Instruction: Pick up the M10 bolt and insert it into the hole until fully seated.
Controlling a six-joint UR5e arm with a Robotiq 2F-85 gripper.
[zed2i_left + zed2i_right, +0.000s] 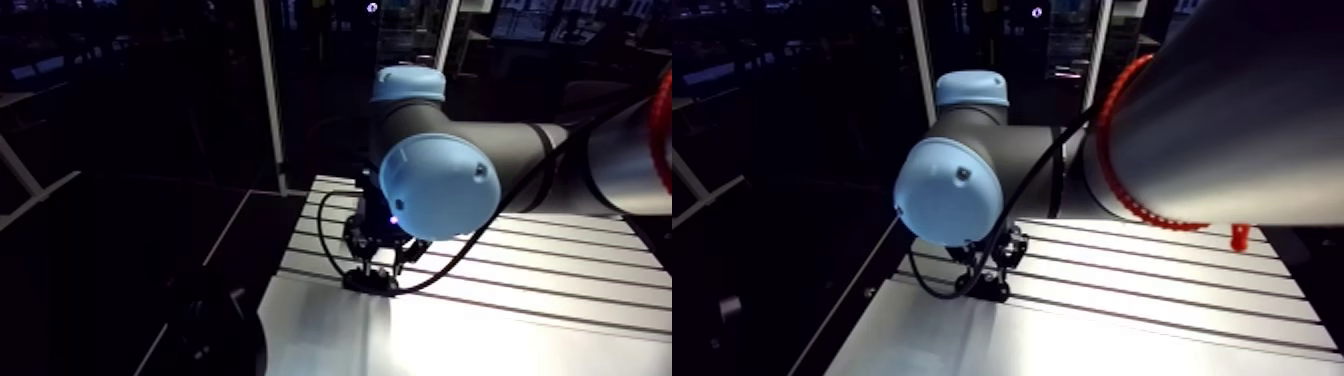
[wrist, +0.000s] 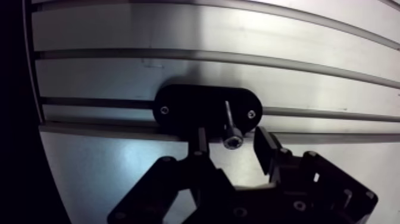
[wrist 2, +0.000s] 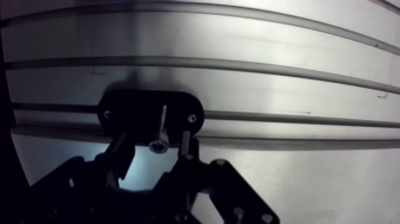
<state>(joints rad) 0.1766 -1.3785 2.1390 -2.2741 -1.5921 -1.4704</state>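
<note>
In the wrist view a black oval block (image 2: 190,110) with a small screw at each end lies across a table slot. A silver socket-head bolt (image 2: 230,128) stands in the block, its shaft running down into it and its head (image 2: 233,142) towards the camera. My gripper (image 2: 233,142) is right above the block with one finger on each side of the bolt head. A small gap shows on both sides, so the gripper is open and holds nothing. In the arm view the gripper (image 1: 377,262) hangs low over the block (image 1: 368,284), partly hidden behind the blue joint cap.
The block sits near the left end of the slotted aluminium table (image 2: 238,42), close to its edge (image 2: 33,89). Long slots (image 2: 238,58) run across the table beyond the block. A smooth plate (image 2: 107,173) lies under the gripper's body.
</note>
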